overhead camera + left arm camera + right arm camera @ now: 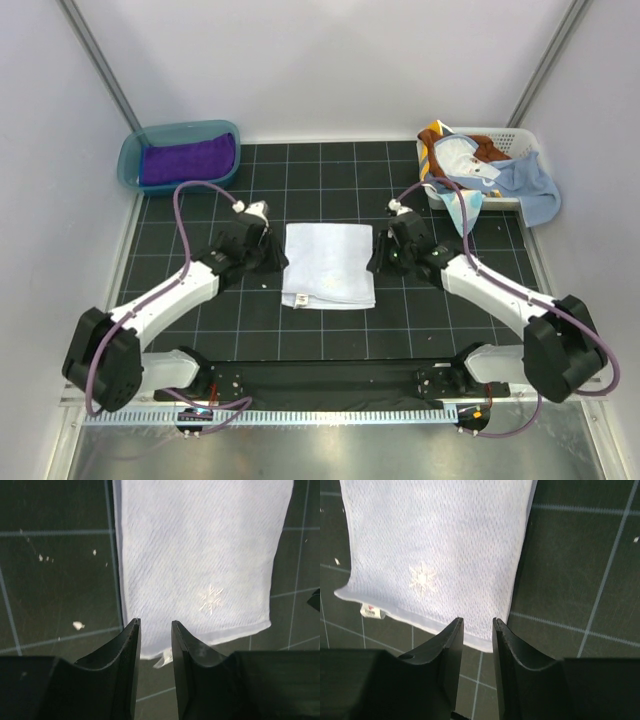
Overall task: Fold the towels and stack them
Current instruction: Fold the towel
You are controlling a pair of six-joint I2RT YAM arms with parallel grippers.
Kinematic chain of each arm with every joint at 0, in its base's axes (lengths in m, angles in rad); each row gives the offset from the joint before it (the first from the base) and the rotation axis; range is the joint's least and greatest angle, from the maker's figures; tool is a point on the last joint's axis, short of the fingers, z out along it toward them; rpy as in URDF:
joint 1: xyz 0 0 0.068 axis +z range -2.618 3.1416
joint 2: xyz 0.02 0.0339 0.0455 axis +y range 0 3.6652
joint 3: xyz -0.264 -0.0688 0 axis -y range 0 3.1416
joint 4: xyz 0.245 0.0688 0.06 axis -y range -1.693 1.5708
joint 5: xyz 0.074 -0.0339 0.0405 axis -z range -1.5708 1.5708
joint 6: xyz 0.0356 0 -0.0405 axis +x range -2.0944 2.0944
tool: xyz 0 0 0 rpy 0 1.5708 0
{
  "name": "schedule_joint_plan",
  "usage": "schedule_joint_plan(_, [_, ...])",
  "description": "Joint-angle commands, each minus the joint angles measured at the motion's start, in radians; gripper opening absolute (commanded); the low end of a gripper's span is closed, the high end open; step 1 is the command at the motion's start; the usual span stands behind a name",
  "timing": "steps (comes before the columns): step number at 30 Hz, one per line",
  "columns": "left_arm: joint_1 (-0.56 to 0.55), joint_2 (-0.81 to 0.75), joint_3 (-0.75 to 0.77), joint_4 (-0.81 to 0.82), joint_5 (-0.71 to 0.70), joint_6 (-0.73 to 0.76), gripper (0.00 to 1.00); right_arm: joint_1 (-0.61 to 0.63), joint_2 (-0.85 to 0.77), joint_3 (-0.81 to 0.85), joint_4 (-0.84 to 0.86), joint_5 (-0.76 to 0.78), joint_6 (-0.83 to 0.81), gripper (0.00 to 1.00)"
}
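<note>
A white towel (pixel 328 265) lies folded flat in the middle of the black grid mat, with a small snowflake mark (pixel 210 600) and a tag at one corner (pixel 371 611). My left gripper (pixel 276 257) hovers at its left edge, jaws apart with nothing between them (pixel 156 624). At the towel's right edge my right gripper (pixel 379 257) is also open and empty (pixel 477 621). The same white towel fills the left wrist view (pixel 200 555) and the right wrist view (pixel 435 545). A purple towel (pixel 188 158) lies in the teal tub. Light blue (pixel 530 185) and orange-brown (pixel 487 150) towels spill from the white basket.
The teal tub (pixel 130 165) stands at the back left corner and the white basket (pixel 520 140) at the back right. Small white crumbs (pixel 78 625) dot the mat left of the towel. White walls close in the mat on three sides.
</note>
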Motion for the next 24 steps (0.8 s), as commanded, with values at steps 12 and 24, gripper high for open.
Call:
schedule_joint_plan(12, [0.112,0.491,0.456,0.006,0.109,0.114,0.30,-0.153,0.444,0.422,0.023,0.065,-0.020,0.35])
schedule_joint_plan(24, [0.155,0.758,0.608,-0.016,0.102,0.165,0.30,-0.176,0.676,0.559,0.015,0.087,-0.053,0.38])
